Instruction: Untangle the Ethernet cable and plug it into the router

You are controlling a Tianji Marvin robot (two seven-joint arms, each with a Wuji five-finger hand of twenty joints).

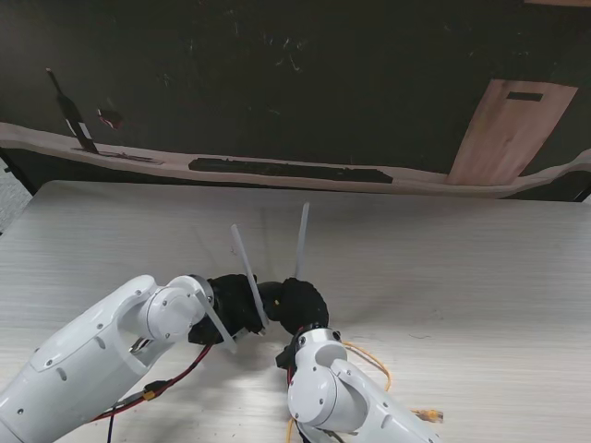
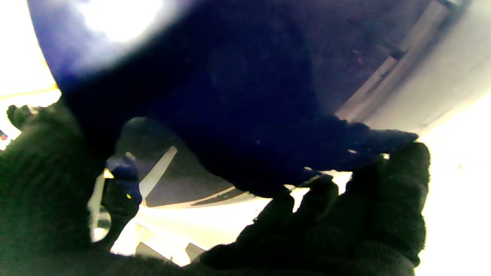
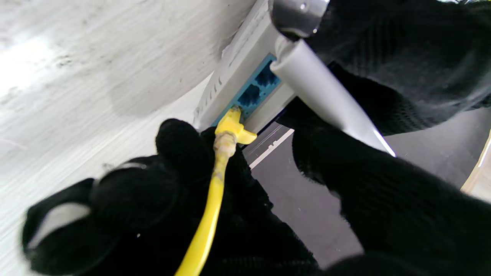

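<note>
two hands meet at the router (image 3: 238,73), both gloved in black knit. my right hand (image 3: 161,207) is at the cable's plug (image 3: 233,124), fingers beside it and thumb apart, the yellow jacket uncovered between them. the plug tip touches the blue port block (image 3: 255,90), at the port nearest the casing's end; whether it is seated i cannot tell. the cable's long axis runs straight from my palm toward that port, so i judge the coming move to be a push along that line. my left hand (image 1: 231,309) grips the router from the opposite side, steadying it; in the left wrist view its fingers (image 2: 387,199) curl under a dark, blurred shape. the router sits between the hands, near me, held up off the table (image 1: 443,258).

materials: router casing is smooth pale plastic with vent slits; two slim white antennas (image 1: 301,240) stand up, tilted. the cable is glossy and round, its slack trailing loose beside my right arm. the table is pale, matte woodgrain.
</note>
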